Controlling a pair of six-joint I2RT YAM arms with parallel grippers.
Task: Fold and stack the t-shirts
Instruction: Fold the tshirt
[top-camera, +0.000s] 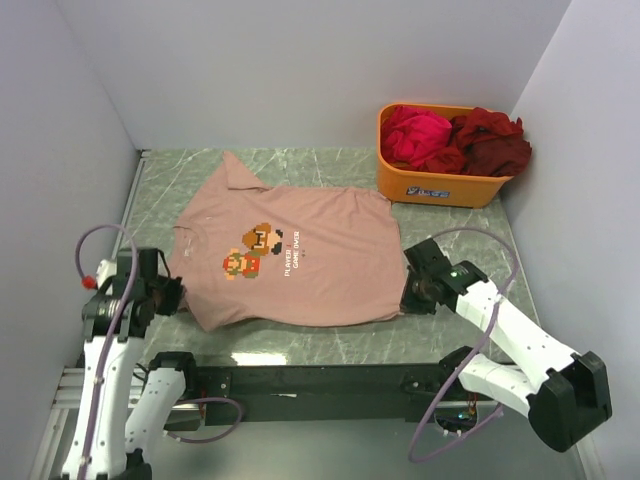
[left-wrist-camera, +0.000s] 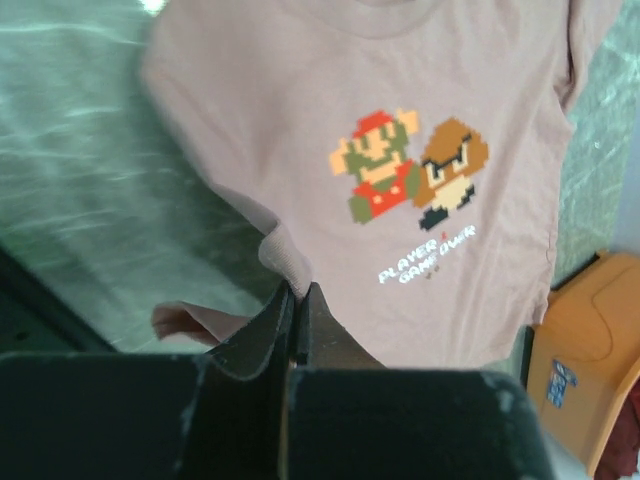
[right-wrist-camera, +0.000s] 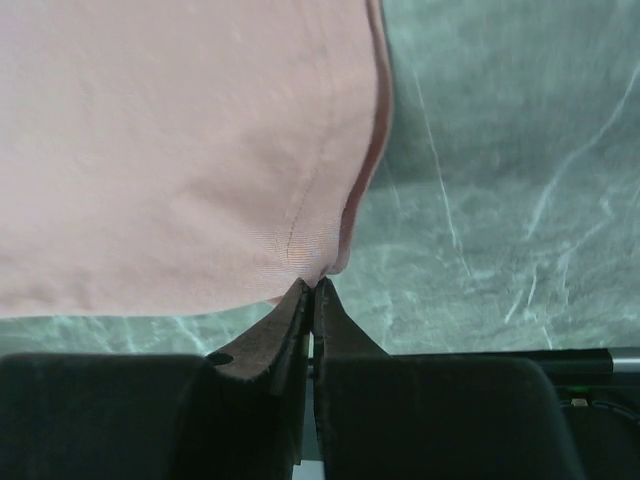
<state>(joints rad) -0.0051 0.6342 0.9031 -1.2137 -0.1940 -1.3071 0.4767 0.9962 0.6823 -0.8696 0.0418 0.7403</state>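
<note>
A salmon-pink t-shirt lies spread face up on the table, its pixel-art figure and white lettering showing. My left gripper is shut on the shirt's near-left sleeve; in the left wrist view the cloth bunches at the closed left gripper. My right gripper is shut on the shirt's near-right hem corner; in the right wrist view the pink cloth is pinched at the closed right gripper. A magenta shirt and a dark red shirt sit crumpled in the tub.
The orange plastic tub stands at the back right, also seen in the left wrist view. The green marble table is walled on the left, back and right. A black rail runs along the near edge.
</note>
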